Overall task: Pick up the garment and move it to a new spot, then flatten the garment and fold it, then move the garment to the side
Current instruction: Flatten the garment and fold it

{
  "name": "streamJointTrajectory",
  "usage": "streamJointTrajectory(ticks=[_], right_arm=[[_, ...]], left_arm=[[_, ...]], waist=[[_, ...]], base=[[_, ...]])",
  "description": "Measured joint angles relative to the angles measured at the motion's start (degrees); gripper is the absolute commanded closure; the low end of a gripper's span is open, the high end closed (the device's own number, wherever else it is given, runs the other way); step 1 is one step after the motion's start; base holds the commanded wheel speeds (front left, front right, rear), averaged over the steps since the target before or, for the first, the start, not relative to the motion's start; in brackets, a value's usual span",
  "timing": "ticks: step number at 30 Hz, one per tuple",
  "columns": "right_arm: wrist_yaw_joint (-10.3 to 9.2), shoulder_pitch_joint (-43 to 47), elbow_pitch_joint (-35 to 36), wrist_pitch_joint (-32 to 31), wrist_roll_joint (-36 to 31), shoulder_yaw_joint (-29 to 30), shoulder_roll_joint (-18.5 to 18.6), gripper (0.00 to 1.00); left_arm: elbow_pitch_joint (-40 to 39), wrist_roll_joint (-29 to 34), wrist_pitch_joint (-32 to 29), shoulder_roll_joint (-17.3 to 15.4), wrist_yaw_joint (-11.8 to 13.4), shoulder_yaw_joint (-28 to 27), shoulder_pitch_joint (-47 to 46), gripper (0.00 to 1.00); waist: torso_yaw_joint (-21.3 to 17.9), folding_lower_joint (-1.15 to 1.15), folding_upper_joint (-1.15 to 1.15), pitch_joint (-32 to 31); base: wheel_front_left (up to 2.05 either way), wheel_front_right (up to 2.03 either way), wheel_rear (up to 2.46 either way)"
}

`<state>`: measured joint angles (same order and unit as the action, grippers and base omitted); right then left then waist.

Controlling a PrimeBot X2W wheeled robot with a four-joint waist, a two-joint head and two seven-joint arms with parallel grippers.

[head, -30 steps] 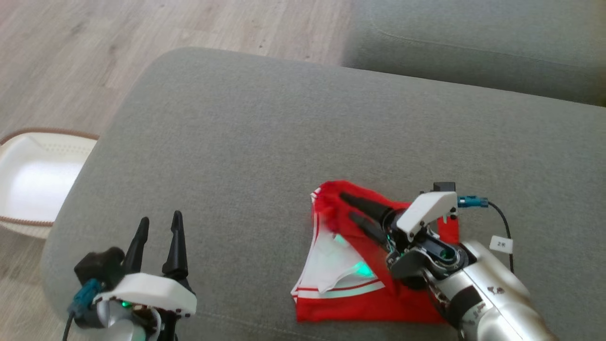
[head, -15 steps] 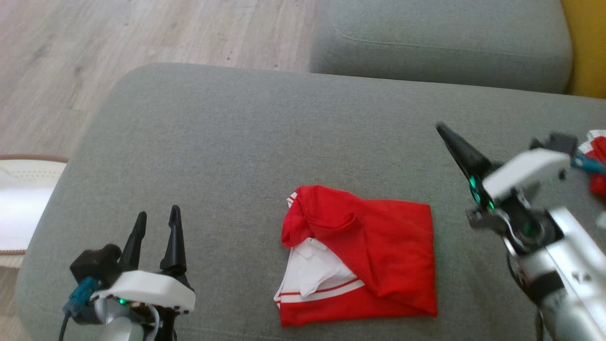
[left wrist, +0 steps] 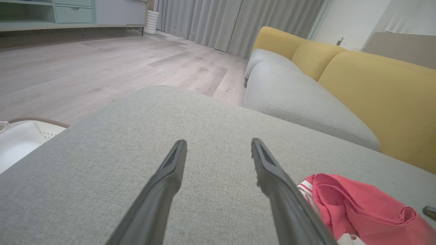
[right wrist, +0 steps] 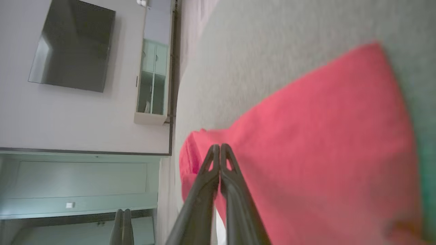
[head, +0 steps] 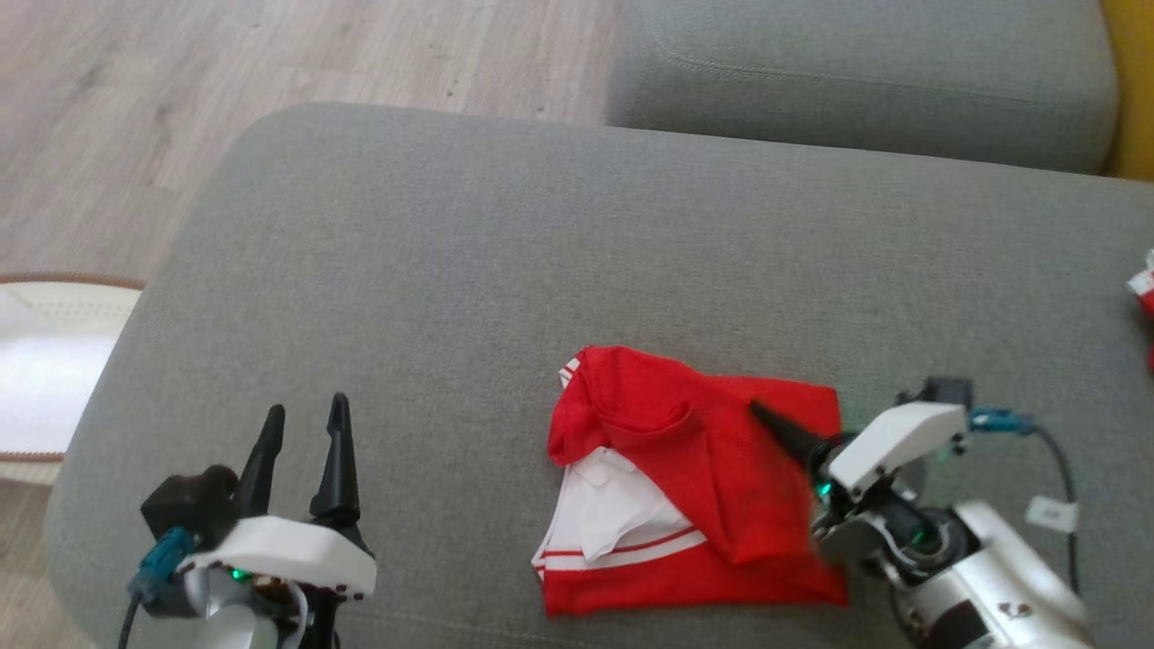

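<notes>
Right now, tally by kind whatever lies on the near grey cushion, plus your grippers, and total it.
Garments: 1, folded red garment
Unclear cloth: 1, red-and-white scrap at the head view's right edge
Grippers: 2, left gripper with jaws open, right gripper with jaws shut
Total: 4

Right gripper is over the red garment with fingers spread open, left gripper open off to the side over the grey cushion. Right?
Not quite. The right gripper is over the red garment, but its fingers are pressed together, not spread; the right wrist view shows it. The left gripper is open, off to the side over the grey cushion.
</notes>
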<state>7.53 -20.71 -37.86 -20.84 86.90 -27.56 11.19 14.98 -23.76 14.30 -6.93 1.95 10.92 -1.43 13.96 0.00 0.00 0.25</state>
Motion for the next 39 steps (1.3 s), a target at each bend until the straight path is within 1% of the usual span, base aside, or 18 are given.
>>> streamJointTrajectory(ticks=[3,7,9,14,19,20,22,23,26,31,32,33,34,35,39], right_arm=[[0.00,-0.9,-4.8,-3.3,1.8,-0.2,-2.2,1.00],[0.00,-4.3,-10.7,-4.2,1.9,-0.4,-3.6,1.00],[0.00,-5.2,-11.4,-5.2,2.1,-0.6,-3.9,1.00],[0.00,-5.6,-11.1,-7.8,1.9,-3.9,-5.7,1.00],[0.00,-3.8,-6.8,-12.2,1.9,-8.1,-6.3,1.00],[0.00,-3.8,-6.8,-12.2,1.9,-8.1,-6.3,1.00],[0.00,-1.8,-4.3,-14.3,1.9,-10.6,-7.0,1.00],[0.00,-0.7,-2.6,-14.3,1.9,-11.4,-7.2,1.00],[0.00,1.2,3.7,-10.9,2.8,-10.9,-7.4,1.00],[0.00,1.2,14.3,-5.2,2.3,-7.8,-6.6,1.00],[0.00,1.2,16.3,-4.1,2.0,-6.9,-6.2,0.81],[0.00,1.2,18.6,-3.0,1.4,-6.3,-5.1,0.55],[0.00,1.3,20.8,-1.7,0.5,-5.1,-3.9,0.11],[0.00,1.3,22.6,-0.5,0.0,-3.8,-2.6,0.00],[0.00,1.3,29.6,5.2,-6.3,0.0,3.1,0.00]], left_arm=[[0.2,0.0,0.0,0.1,0.0,0.2,0.0,0.00],[0.4,0.0,0.0,0.1,0.0,0.3,-0.1,0.00],[0.5,0.0,0.0,0.2,0.0,0.3,-0.2,0.00],[0.5,0.0,0.0,0.3,0.0,0.2,-0.3,0.00],[0.8,0.0,0.0,0.5,0.0,-0.1,-0.3,0.00],[0.8,0.0,0.0,0.5,0.0,-0.1,-0.3,0.00],[1.0,0.0,0.0,0.6,0.0,-0.2,-0.3,0.00],[1.1,0.0,0.0,0.6,0.0,-0.2,-0.3,0.00],[1.1,0.5,0.0,0.6,0.0,-0.4,-0.3,0.00],[0.4,0.8,0.0,0.6,0.0,-0.6,-0.3,0.00],[0.1,1.2,0.0,0.6,0.0,-0.6,-0.3,0.00],[-0.3,1.5,0.0,0.6,0.0,-0.6,-0.3,0.00],[-0.6,1.6,0.0,0.6,-0.1,-0.6,-0.3,0.00],[-0.9,1.9,0.0,0.5,-0.3,-0.7,-0.3,0.00],[-2.5,2.7,0.0,0.3,-0.4,-1.2,-0.4,0.00]], waist=[[0.9,0.00,0.00,0.3],[2.2,0.00,0.00,0.9],[2.9,0.00,0.00,1.1],[3.5,0.00,0.00,1.5],[2.6,0.00,0.00,1.5],[2.6,0.00,0.00,1.5],[2.0,0.00,0.00,1.4],[1.7,0.00,0.00,1.4],[0.5,0.00,0.00,1.3],[-1.9,0.00,0.00,0.9],[-2.4,0.00,0.00,0.8],[-3.0,0.00,0.00,0.7],[-3.5,0.00,0.00,0.6],[-4.1,0.00,0.00,0.5],[-6.6,0.00,0.00,0.2]], base=[[0.00,0.00,0.00],[0.00,0.00,0.00],[0.00,0.00,0.00],[0.00,0.00,0.00],[0.00,0.00,0.00],[0.00,0.00,0.00],[0.00,0.00,0.00],[0.00,0.00,0.00],[0.00,0.00,0.00],[0.00,0.00,0.00],[0.00,0.00,0.00],[0.00,0.00,0.00],[0.00,0.00,0.00],[0.00,0.00,0.00],[0.00,0.00,0.00]])
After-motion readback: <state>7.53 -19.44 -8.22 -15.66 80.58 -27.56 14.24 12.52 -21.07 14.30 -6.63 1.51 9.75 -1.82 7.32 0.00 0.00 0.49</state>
